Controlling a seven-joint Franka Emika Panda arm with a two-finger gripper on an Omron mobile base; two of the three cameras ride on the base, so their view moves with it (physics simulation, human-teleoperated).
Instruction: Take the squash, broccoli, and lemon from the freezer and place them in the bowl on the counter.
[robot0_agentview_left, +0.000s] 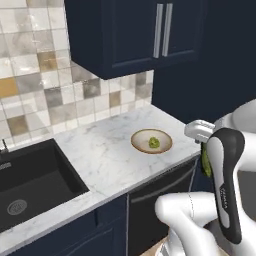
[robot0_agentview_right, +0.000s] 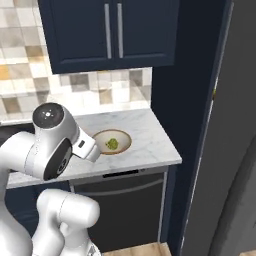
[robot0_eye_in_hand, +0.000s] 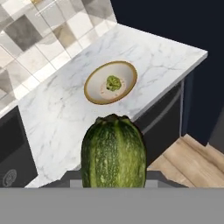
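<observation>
The broccoli (robot0_eye_in_hand: 113, 82) already sits in the bowl (robot0_eye_in_hand: 94, 94), near the middle of its pale inside. It also shows as a small green lump in the bowl in both base views. So one of the three foods is done.

The squash (robot0_eye_in_hand: 113, 152) is the one on its way now. In the hand view it stands big and dark green with pale stripes, right in front of the camera, and its rounded end points toward the bowl. The end effector is closed around the squash and carries it in the air. Its tips are hidden behind the squash, so the grip itself is hard to see. In the left base view a bit of green peeks out beside the dark part of the arm, off the end of the bench (robot0_agentview_left: 100, 155).

The squash is not over the bowl yet. The bowl lies ahead of it on the white bench, close to the bench's end by the dark tall cabinet. I think the arm has to reach further forward and then let the squash go into the bowl.

The lemon is left to do after that. It must be fetched from the freezer and put in the bowl too.
</observation>
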